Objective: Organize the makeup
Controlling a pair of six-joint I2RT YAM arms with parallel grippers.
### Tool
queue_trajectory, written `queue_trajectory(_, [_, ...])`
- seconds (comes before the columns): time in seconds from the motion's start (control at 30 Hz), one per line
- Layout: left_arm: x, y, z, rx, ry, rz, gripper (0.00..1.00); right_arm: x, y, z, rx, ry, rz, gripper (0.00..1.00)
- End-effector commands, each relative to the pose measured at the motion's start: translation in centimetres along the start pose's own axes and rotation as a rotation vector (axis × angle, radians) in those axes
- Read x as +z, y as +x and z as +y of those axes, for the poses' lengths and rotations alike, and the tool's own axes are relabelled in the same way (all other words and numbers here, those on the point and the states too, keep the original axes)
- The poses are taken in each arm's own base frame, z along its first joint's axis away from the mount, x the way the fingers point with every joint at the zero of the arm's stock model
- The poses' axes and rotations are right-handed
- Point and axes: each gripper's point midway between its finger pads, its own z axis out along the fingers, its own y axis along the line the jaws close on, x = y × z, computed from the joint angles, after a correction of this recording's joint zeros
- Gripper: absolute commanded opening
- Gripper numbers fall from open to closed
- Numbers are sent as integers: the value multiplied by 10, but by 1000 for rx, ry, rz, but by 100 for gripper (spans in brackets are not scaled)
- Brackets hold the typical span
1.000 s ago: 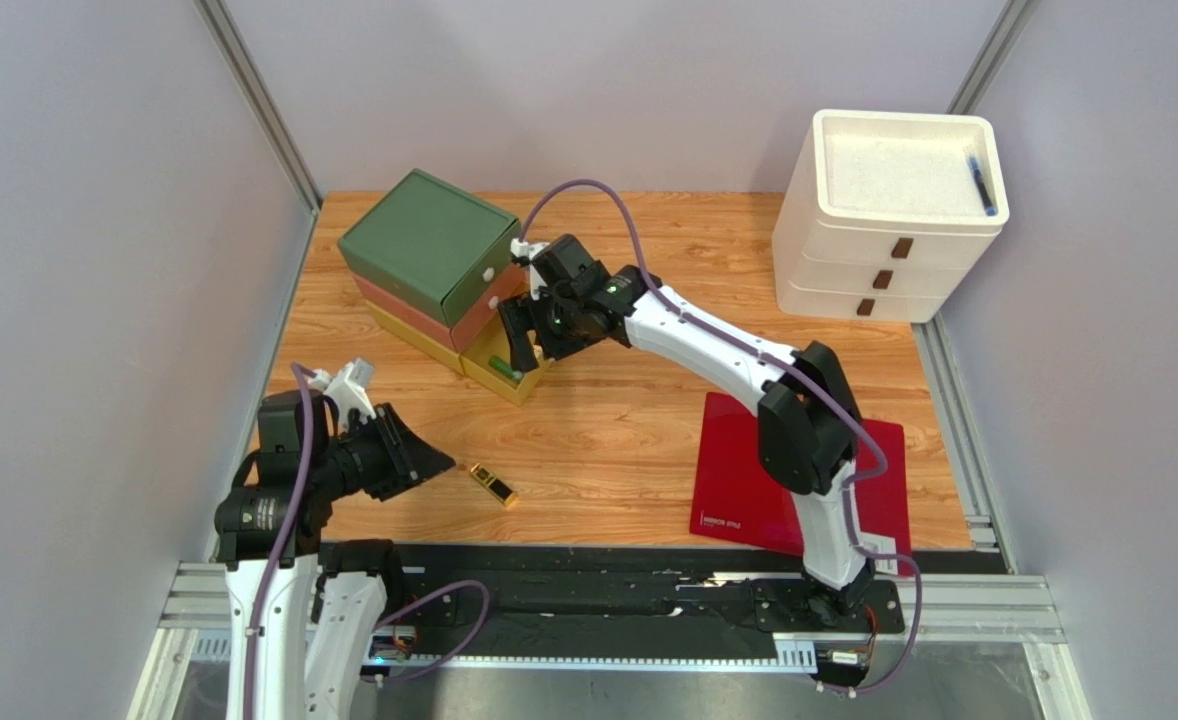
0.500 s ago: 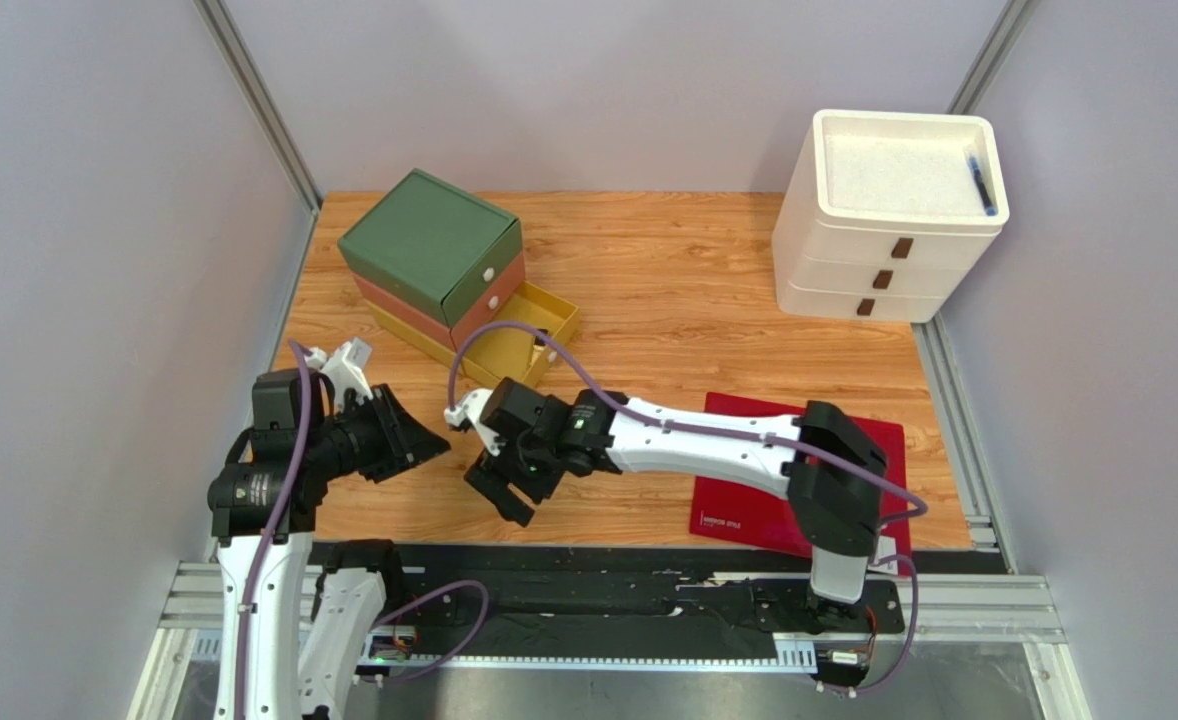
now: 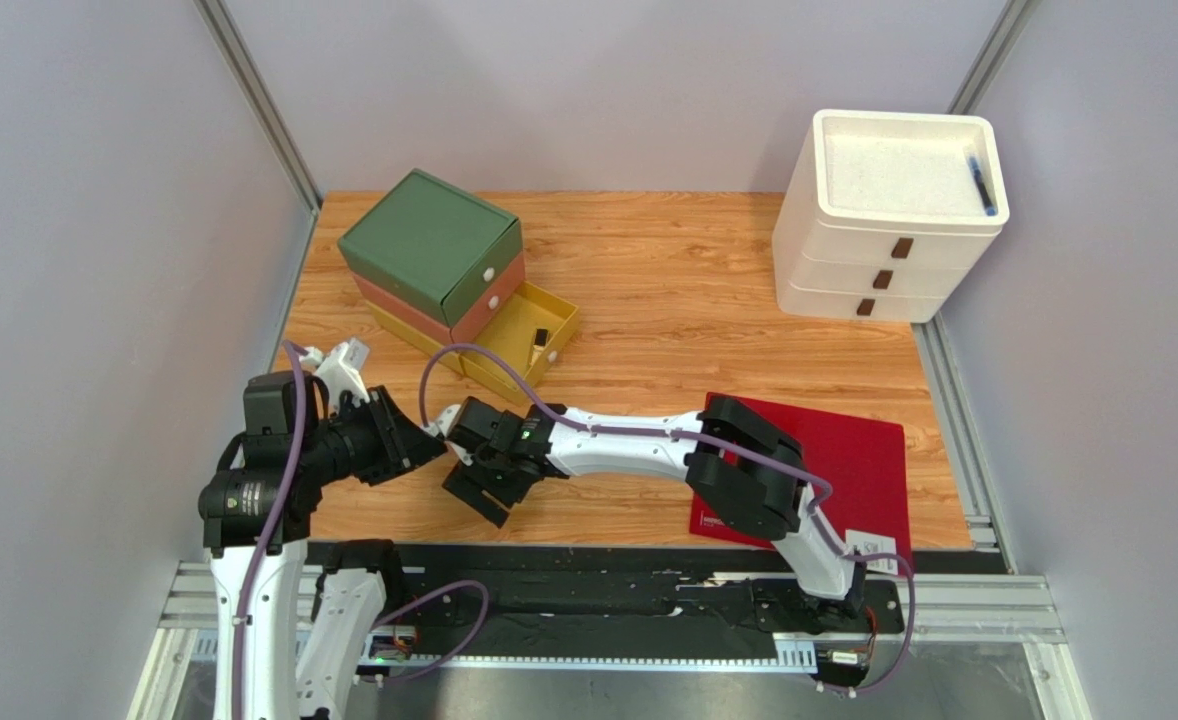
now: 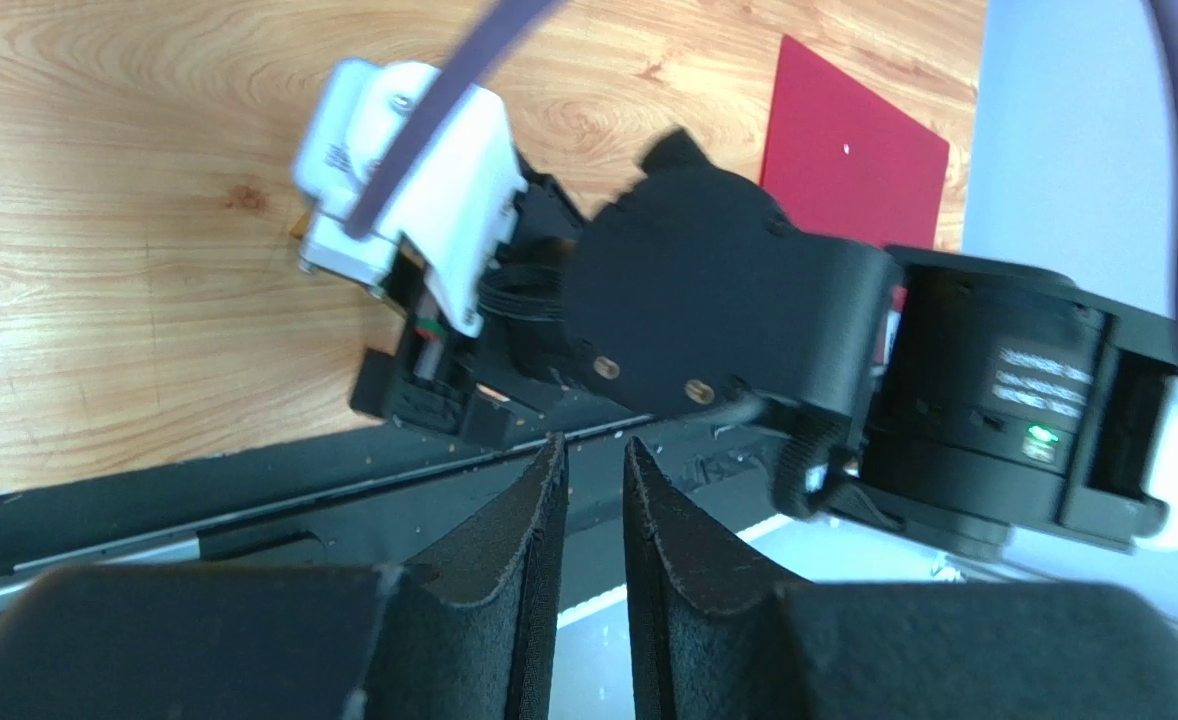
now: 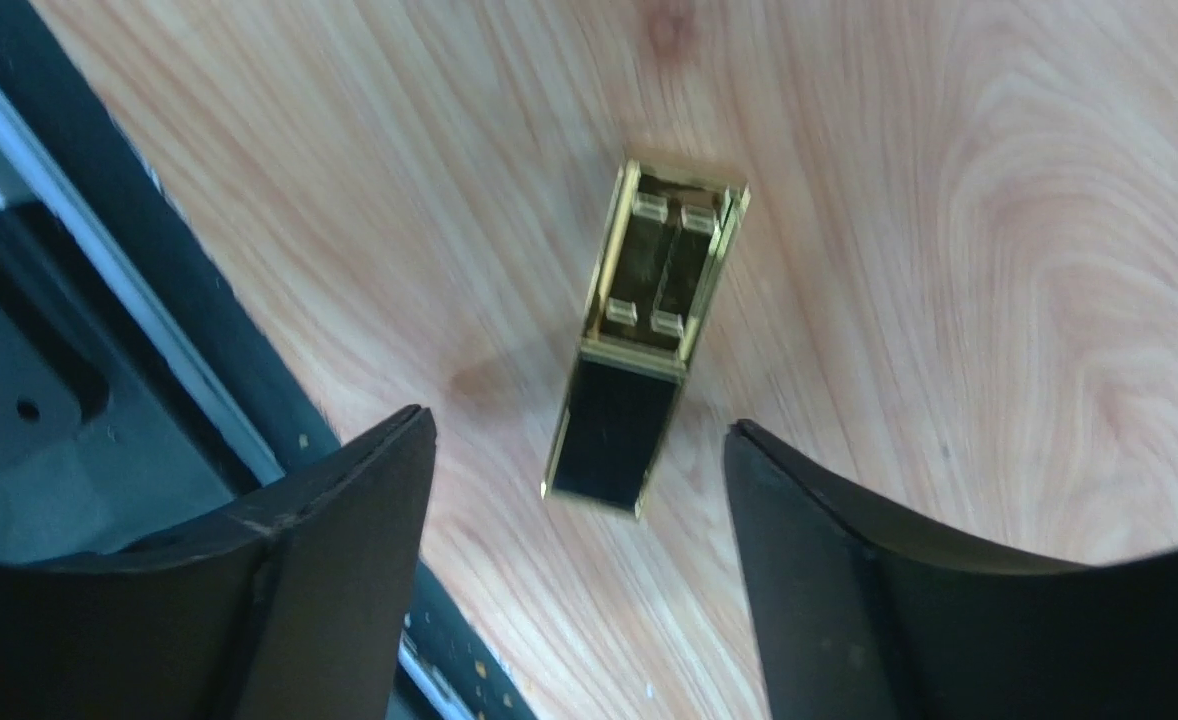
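Since the right gripper (image 5: 573, 438) hangs with fingers wide on either side of the gold lipstick (image 5: 640, 360), which lies flat on the table (image 5: 926, 225) near its front edge, the pick-up seems in hand, calling for lowering and closing, while the left gripper (image 4: 592, 468) sits narrow and empty.

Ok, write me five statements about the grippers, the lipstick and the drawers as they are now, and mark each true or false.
1. The right gripper has its jaws open, one on each side of the gold lipstick tube. True.
2. The gold lipstick tube is lifted off the table. False: it lies flat on the wood.
3. The yellow drawer stands open. True.
4. The left gripper holds a round compact. False: nothing is between its jaws.
5. The white drawer unit has a drawer open. False: all three are closed.
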Motion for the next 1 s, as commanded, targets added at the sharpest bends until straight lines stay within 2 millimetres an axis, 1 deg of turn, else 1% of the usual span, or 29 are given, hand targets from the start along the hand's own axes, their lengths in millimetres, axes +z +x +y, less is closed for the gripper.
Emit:
queue_trajectory(0.0, [-12, -1, -8, 54, 14, -17, 26, 12, -20, 4, 12, 1, -54, 69])
queue_trajectory(0.03, [-13, -1, -9, 58, 13, -20, 26, 17, -17, 3, 15, 5, -44, 66])
queue_trajectory(0.07, [-14, -1, -9, 61, 12, -22, 26, 19, -13, 2, 22, 12, -27, 46])
queue_trajectory(0.1, [-14, 0, -8, 61, 9, -17, 26, 21, -12, 1, 25, 15, -20, 29])
queue_trajectory(0.17, [-14, 0, -8, 64, 9, -19, 26, 23, -4, -1, 33, 25, 0, 2])
queue_trajectory(0.23, [-14, 1, -8, 62, 9, -17, 26, 20, 0, -2, 33, 27, 3, 0])
queue_trajectory(0.27, [-14, 2, -8, 61, 10, -15, 26, 12, 0, -8, 33, 57, -10, 0])
queue_trajectory(0.33, [-14, 3, -7, 62, 10, -11, 26, 1, -3, -11, 35, 78, -31, 0])
queue_trajectory(0.37, [-13, 3, -6, 64, 9, -12, 26, -14, -7, -12, 35, 84, -60, 0])
queue_trajectory(0.43, [-13, 5, -6, 65, 10, -6, 26, -32, -15, -19, 54, 118, -106, 0])
queue_trajectory(0.47, [-13, 5, -5, 65, 9, -4, 26, -52, -27, -25, 77, 130, -160, 0])
queue_trajectory(0.53, [-12, 6, -5, 70, 10, -1, 26, -71, -37, -38, 135, 150, -215, 0])
queue_trajectory(0.57, [-11, 7, -4, 68, 9, 1, 26, -81, -45, -53, 174, 162, -248, 0])
queue_trajectory(0.6, [-11, 8, -4, 68, 12, 3, 26, -97, -58, -60, 199, 163, -296, 0])
queue_trajectory(0.63, [-10, 9, -3, 66, 13, 6, 26, -105, -65, -69, 227, 171, -320, 0])
queue_trajectory(0.67, [-10, 10, -3, 66, 16, 8, 26, -112, -72, -90, 266, 192, -341, 0])
queue_trajectory(0.7, [-10, 11, -4, 65, 21, 9, 26, -121, -84, -97, 281, 183, -367, 0])
queue_trajectory(0.73, [-10, 12, -3, 64, 23, 9, 26, -123, -88, -106, 300, 187, -373, 0])
queue_trajectory(0.77, [-10, 13, -3, 62, 22, 11, 25, -127, -92, -126, 334, 204, -378, 0])
queue_trajectory(0.8, [-9, 14, -3, 60, 24, 11, 25, -125, -101, -131, 344, 186, -383, 0])
queue_trajectory(0.83, [-10, 15, -3, 63, 26, 9, 25, -123, -103, -138, 372, 182, -374, 0])
queue_trajectory(0.87, [-9, 17, -1, 57, 23, 13, 25, -122, -104, -151, 403, 164, -370, 0])
queue_trajectory(0.9, [-10, 18, -1, 52, 23, 10, 25, -112, -111, -156, 418, 139, -363, 0])
queue_trajectory(0.93, [-10, 19, -1, 49, 23, 10, 25, -108, -109, -162, 434, 140, -343, 0])
queue_trajectory(0.97, [-10, 21, 0, 46, 22, 13, 25, -103, -110, -173, 467, 141, -335, 0])
